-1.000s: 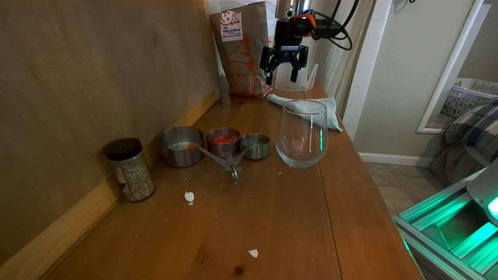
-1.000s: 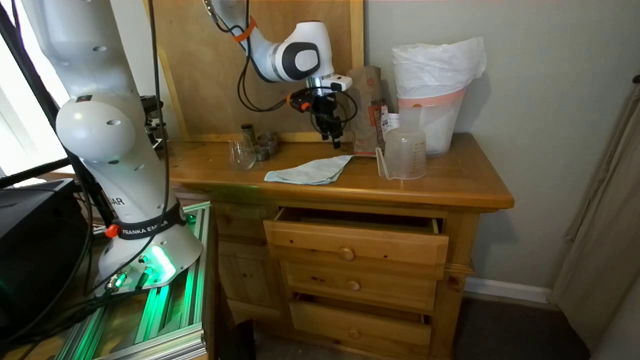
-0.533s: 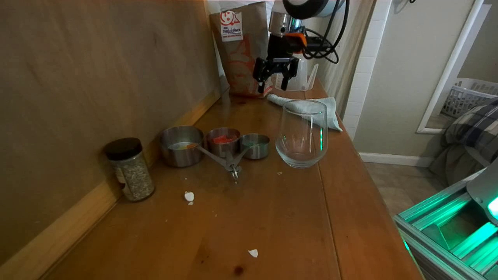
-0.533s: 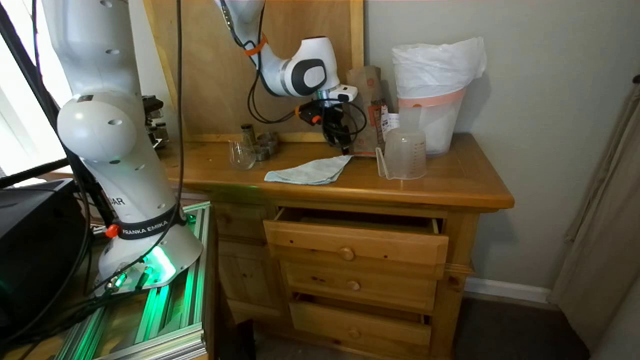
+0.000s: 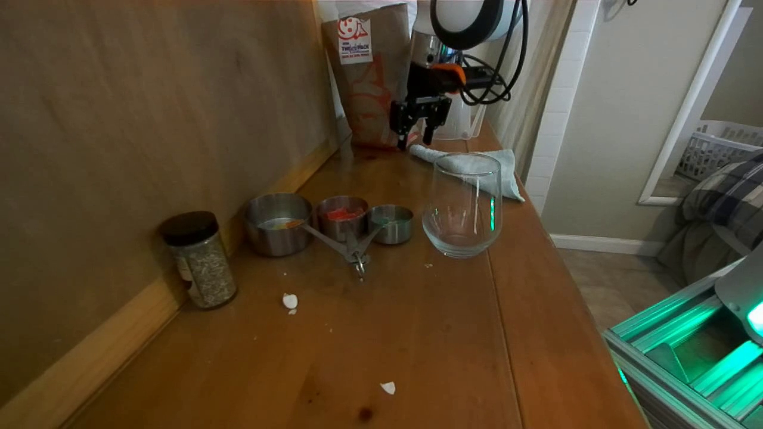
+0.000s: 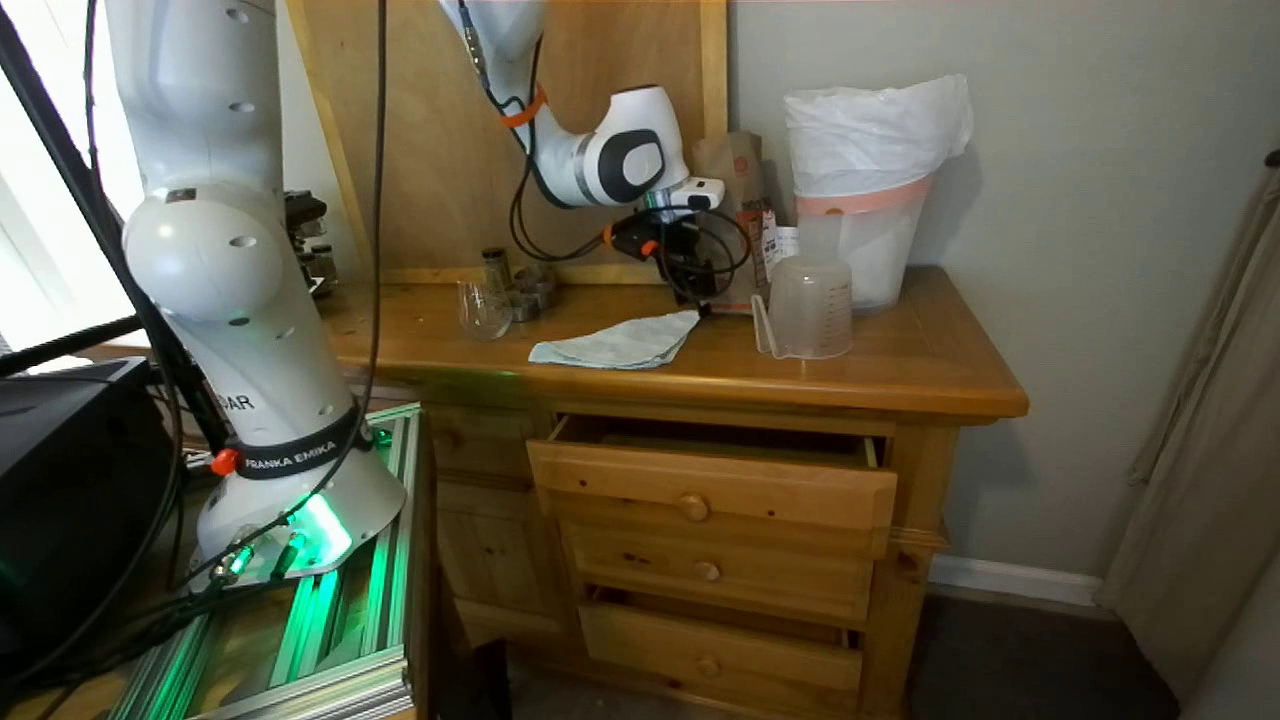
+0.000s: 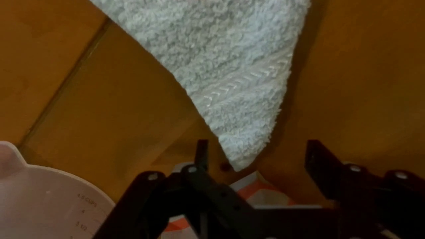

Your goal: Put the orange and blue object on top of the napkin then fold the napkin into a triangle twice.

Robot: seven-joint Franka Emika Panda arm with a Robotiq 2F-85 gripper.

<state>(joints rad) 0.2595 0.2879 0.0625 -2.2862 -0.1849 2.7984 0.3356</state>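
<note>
We find the gripper [image 7: 257, 146] with its fingers [image 7: 201, 156] well spread, low over the wooden dresser [image 6: 910, 380], and between them, in the wrist view, sits the narrow corner of the napkin [image 7: 229, 63]. Whether either finger touches the napkin we cannot tell. The napkin widens away from the gripper and lies on the dresser top, pale blue-green (we can make out a woven band across it, just short of the tip). Close behind the gripper, in an exterior view, stands the brown paper bag [image 5: 378, 77] with its white label [image 5: 355, 42]. On the gripper's other side from the napkin we see the plastic measuring jug [image 6: 812, 315] close by, and farther off the bin [image 6: 865, 250] lined with a white bag [image 6: 875, 140]. Well apart from the gripper, past the napkin's far end, stands the clear glass [image 5: 462, 214]; beyond that, three metal cups [image 5: 334, 227], the middle one holding something red [image 5: 343, 213], and then the dark-lidded jar [image 5: 205, 274]. Lower than the gripper, the dresser's top drawer [image 6: 710, 485] stands partly out.
</note>
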